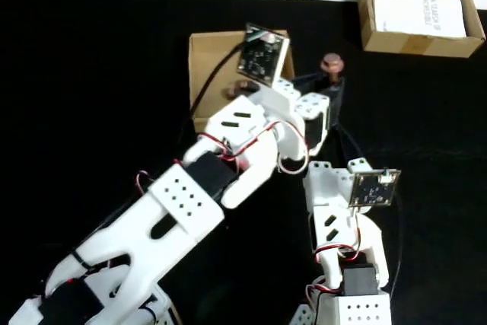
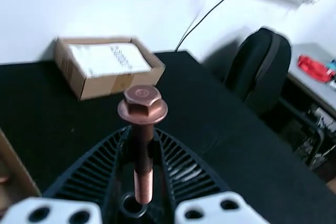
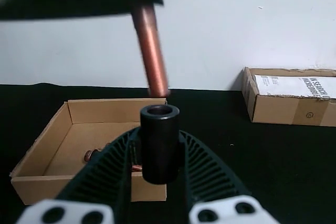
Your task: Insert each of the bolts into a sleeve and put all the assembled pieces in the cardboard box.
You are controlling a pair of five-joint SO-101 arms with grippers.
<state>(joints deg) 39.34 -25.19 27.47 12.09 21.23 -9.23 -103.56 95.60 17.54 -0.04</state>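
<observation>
Bolt (image 2: 142, 148) and sleeve (image 3: 159, 145) at the point of mating, each carried by one arm. The left gripper (image 2: 140, 136) is clenched on the copper-coloured bolt high on its shank, just under the flanged hexagonal head, so the head stands up and the lower shank hangs free. The right gripper (image 3: 157, 136) is clamped about the black sleeve at mid-height, upright, with its mouth clear of the fingers. The bolt tip hangs just above the sleeve's rim and has not entered. Whether it is centred over the bore cannot be told.

Handling, as judged: the bolt is rigid metal and heavy for its size, and its smooth shank may pivot or slide between the ribbed fingers. A hold close under the flange resists this. The sleeve is stiff, smooth and round, so it may twist under side load. Neither part looks fragile.

In the high view the bolt head sits near 1 o'clock of the table centre. The open cardboard box (image 1: 205, 58) is at 9 o'clock of the head, with a copper-headed piece (image 3: 90, 156) lying inside. A second box (image 1: 415, 42), holding printed paper, is at 2 o'clock.

Surface: a matt black table (image 1: 91, 74). Room: a white wall, a hanging cable (image 2: 210, 9) and a dark chair (image 2: 265, 72).
</observation>
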